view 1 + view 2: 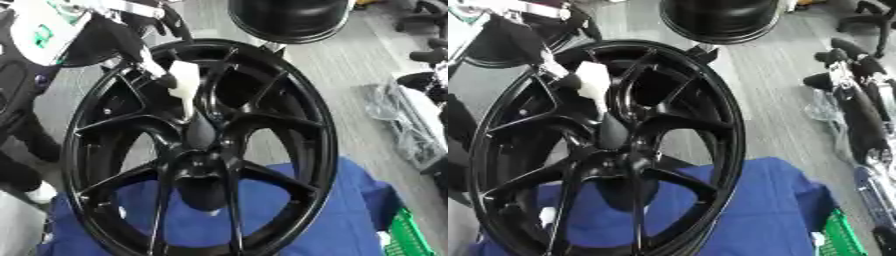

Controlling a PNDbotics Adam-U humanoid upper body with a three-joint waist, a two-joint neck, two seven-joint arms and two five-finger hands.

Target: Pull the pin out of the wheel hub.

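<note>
Gripping the white pin (185,85) w/ my left hand (150,64), fingers curled on its top end above the black wheel (311,120) hub, I risk tipping the rim if I pull off-axis.

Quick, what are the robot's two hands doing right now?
Left hand: up by the wheel, at the white pin; its fingers cannot be told.
Right hand: off to the side, holding nothing; open or shut cannot be told.
</note>
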